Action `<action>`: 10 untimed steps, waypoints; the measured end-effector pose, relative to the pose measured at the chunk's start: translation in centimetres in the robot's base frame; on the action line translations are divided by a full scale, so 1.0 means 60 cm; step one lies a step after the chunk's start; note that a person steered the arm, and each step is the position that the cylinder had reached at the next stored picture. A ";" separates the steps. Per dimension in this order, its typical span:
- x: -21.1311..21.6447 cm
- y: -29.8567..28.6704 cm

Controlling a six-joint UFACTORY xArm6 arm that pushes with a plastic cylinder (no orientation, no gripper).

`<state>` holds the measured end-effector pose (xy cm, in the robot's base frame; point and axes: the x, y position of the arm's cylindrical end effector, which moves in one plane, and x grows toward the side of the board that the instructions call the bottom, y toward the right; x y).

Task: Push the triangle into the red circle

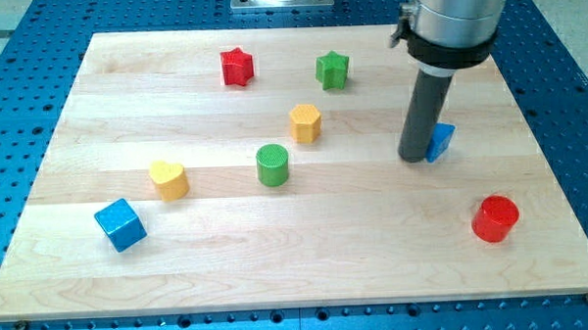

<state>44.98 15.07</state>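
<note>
The blue triangle [441, 140] lies at the view's right, partly hidden behind my rod. My tip [413, 158] rests on the board touching the triangle's left side. The red circle [495, 219], a short cylinder, stands below and to the right of the triangle, near the view's bottom right, apart from it.
A red star [237, 66] and a green star [333, 70] lie near the view's top. A yellow hexagon [305, 122], a green cylinder [272, 165], a yellow heart [168, 179] and a blue cube [120, 225] run diagonally toward the bottom left. The wooden board [298, 273] is edged by blue perforated table.
</note>
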 end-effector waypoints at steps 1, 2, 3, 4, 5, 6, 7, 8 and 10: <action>-0.053 -0.002; -0.100 0.025; -0.054 0.043; 0.019 0.002; 0.064 -0.009; 0.071 0.026; 0.026 0.038; 0.055 0.038; -0.016 0.007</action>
<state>44.00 15.47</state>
